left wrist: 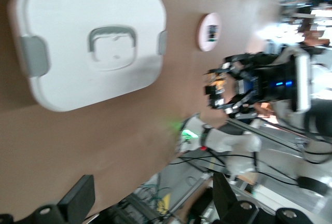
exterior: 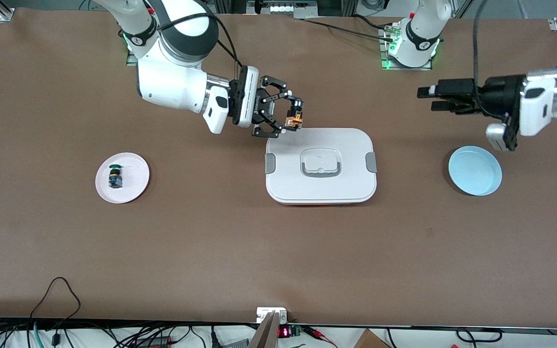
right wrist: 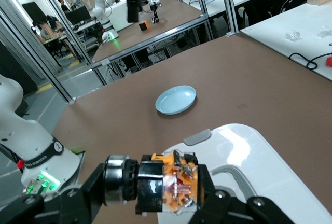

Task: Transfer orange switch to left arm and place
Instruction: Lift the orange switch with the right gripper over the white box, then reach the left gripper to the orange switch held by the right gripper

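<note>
My right gripper (exterior: 292,121) is shut on the orange switch (exterior: 295,119) and holds it in the air over the corner of the white box (exterior: 321,186) that lies toward the robots' bases. In the right wrist view the switch (right wrist: 168,187) sits crosswise between the fingers (right wrist: 83,200), orange body and dark round cap showing, with the box (right wrist: 259,151) below. My left gripper (exterior: 423,97) is open and empty, up over the bare table between the box and the blue plate. The left wrist view shows the box (left wrist: 62,22) and, farther off, the right gripper (left wrist: 213,86) with the switch.
A light blue plate (exterior: 475,170) lies toward the left arm's end. A pale pink plate (exterior: 131,181) toward the right arm's end holds a switch with a green cap and blue body (exterior: 115,176). Cables and gear line the table edge nearest the front camera.
</note>
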Tool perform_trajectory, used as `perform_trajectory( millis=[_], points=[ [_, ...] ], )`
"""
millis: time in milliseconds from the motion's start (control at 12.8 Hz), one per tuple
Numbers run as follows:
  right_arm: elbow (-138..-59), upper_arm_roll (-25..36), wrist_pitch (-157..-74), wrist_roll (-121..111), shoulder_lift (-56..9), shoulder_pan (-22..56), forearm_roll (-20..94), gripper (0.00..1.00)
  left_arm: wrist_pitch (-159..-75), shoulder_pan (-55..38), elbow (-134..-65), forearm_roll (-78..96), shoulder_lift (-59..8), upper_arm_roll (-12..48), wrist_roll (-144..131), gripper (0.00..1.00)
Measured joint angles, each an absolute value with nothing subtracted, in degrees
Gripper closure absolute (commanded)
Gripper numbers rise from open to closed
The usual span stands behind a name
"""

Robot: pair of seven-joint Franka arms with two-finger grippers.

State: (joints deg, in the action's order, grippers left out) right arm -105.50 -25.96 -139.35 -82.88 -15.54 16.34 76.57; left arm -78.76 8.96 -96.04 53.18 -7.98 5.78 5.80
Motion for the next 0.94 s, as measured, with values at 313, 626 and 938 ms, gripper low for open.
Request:
perform_trajectory(
  millis=[313,626,938],
  points=[
    [-105.50,-25.95,-139.36,-82.82,-15.79,16.87,79.76,0.83,-84.49,9.86,-102.84,69.82,-12.08,6.27,12.57,0.00],
    [-105.08,-25.95,-139.37,-83.38,-15.82,17.16,86.73,0.83,-93.49,9.57,-116.97,87.20,-12.25,12.79,21.43,0.00],
    [-103.11,-25.94,-139.37,-83.88,-16.11,18.34,90.59,0.83,-96.02,9.32,-125.78,99.72,-12.24,20.76,21.90,0.00]
  ],
)
